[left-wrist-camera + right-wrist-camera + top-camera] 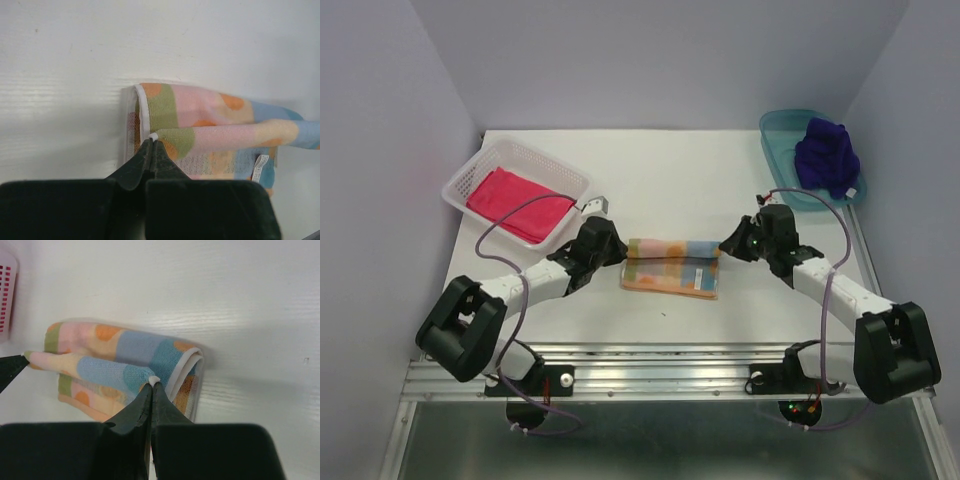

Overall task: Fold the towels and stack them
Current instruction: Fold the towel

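**Item 1, orange dotted towel** (670, 266): on the table (660, 170), centre front, between the two arms. The long axis runs left to right across the table, with one short end facing each gripper. It is partly folded. The lower layers lie flat, and one upper layer is lifted and drawn taut from end to end. A white-bound hem shows at both short ends, and a small white label (258, 167) shows on a lower layer.

**Item 2, left gripper** (620, 253): at the towel's left end. The jaws are pressed together, with the fingertips pinching the white hem of the raised corner.

**Item 3, right gripper** (724, 247): at the towel's right end. The jaws are pressed together, with the fingertips pinching the white hem of the raised corner there.

**Item 4, pink-red towel** (510, 203): lies flat and folded inside the white basket (535, 158), at the far left of the table.

**Item 5, purple-blue towel** (825, 155): a bunched heap in the teal tray (782, 135), at the far right corner, well apart from the orange dotted towel
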Controlling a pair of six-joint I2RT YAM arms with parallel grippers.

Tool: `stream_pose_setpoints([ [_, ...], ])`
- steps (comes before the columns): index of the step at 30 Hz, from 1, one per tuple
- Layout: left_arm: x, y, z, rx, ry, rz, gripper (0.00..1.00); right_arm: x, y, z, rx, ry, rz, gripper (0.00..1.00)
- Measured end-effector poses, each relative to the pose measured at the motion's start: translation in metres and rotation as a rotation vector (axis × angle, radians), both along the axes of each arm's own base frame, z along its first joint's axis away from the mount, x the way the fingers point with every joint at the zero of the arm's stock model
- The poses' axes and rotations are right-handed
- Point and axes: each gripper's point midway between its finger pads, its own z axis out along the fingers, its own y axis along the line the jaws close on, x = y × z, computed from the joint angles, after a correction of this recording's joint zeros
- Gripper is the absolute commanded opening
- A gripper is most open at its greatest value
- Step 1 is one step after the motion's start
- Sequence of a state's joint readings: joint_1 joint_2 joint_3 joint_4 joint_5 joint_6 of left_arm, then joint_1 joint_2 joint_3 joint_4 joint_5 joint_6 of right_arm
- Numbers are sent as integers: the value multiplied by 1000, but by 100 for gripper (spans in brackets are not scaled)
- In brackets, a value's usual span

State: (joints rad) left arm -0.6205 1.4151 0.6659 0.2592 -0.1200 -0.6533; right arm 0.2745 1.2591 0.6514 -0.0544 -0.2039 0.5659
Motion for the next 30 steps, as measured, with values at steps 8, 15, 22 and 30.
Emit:
stream_pose_setpoints([
  [8, -14, 8, 8, -43, -17, 26, 0, -29, 4, 1, 55, 4, 26, 1],
  [15, -29, 6, -2, -38, 13, 11, 0, -52, 9, -8, 92, 43, 58, 1],
  [22, -38, 11, -2, -39, 17, 13, 0, -70, 12, -19, 114, 74, 83, 1],
  [30, -44, 12, -9, -38, 34, 8, 0, -88, 12, -45, 123, 160, 90, 3],
])
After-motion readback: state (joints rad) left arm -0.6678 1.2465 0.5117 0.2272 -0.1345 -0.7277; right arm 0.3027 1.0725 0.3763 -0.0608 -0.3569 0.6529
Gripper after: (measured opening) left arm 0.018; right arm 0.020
